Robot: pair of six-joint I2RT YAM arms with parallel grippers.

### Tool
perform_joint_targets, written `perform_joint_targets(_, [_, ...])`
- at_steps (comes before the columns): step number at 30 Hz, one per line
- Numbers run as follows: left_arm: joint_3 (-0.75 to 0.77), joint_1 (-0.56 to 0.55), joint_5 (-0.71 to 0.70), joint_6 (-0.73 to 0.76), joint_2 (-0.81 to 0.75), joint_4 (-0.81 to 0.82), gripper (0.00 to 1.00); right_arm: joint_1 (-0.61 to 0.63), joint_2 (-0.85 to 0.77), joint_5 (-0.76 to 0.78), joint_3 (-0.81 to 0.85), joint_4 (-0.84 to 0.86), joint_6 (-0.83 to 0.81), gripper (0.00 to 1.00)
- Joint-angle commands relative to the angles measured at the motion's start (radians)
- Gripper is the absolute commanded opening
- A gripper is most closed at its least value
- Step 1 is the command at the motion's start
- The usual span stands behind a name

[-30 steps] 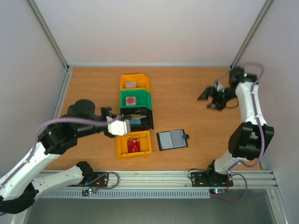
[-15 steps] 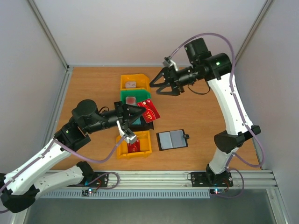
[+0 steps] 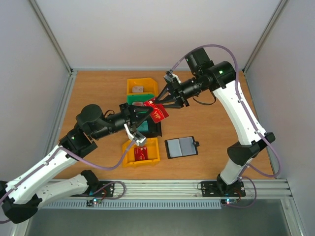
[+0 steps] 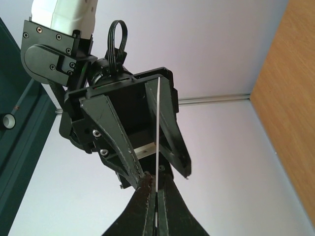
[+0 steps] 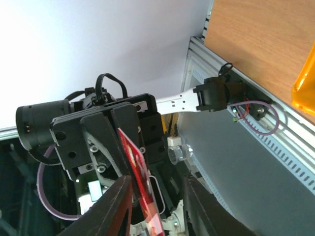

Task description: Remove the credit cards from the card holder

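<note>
Red credit card (image 3: 156, 112) up in mid-air over the black bin (image 3: 158, 131), gripped by one end in the left pincer (image 3: 146, 114), jaws tight together on it. Right pincer (image 3: 166, 100) facing it from the far side, jaws apart and straddling the card's free end, not yet pinching by the look of both wrist views. Card holder (image 3: 181, 147) lying open and flat on the table (image 3: 206, 123), just right of the near yellow bin (image 3: 126, 157) and well below the handover. Another red card (image 3: 141, 154) resting in that bin.

Likeliest trouble: letting go on the left before a firm pinch on the right, and so dropping the card, perhaps wide of the bins. Also possible: closing off-centre and bending or twisting the thin plastic between two grips. With both pincers so close, a risk too of fingertip knocking fingertip. Pulling away while both clamp could flick the card loose.
</note>
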Motion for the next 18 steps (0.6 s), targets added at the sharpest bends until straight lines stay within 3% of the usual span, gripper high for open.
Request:
perform_joint_targets(1, [-0.010, -0.003, -0.012, 0.009, -0.029, 0.000, 0.00, 0.008, -0.071, -0.058, -0.057, 0.085, 0.062, 0.28])
perform_joint_targets(6, [-0.002, -0.003, -0.037, 0.006, -0.034, -0.026, 0.00, 0.033, -0.097, -0.040, -0.104, 0.148, 0.095, 0.20])
perform_joint_targets(13, [0.004, -0.003, -0.042, -0.001, -0.027, -0.029, 0.00, 0.052, -0.099, -0.045, -0.122, 0.144, 0.087, 0.19])
perform_joint_targets(18, [0.011, -0.003, -0.060, -0.011, -0.013, -0.020, 0.00, 0.059, -0.107, -0.040, -0.125, 0.181, 0.102, 0.01])
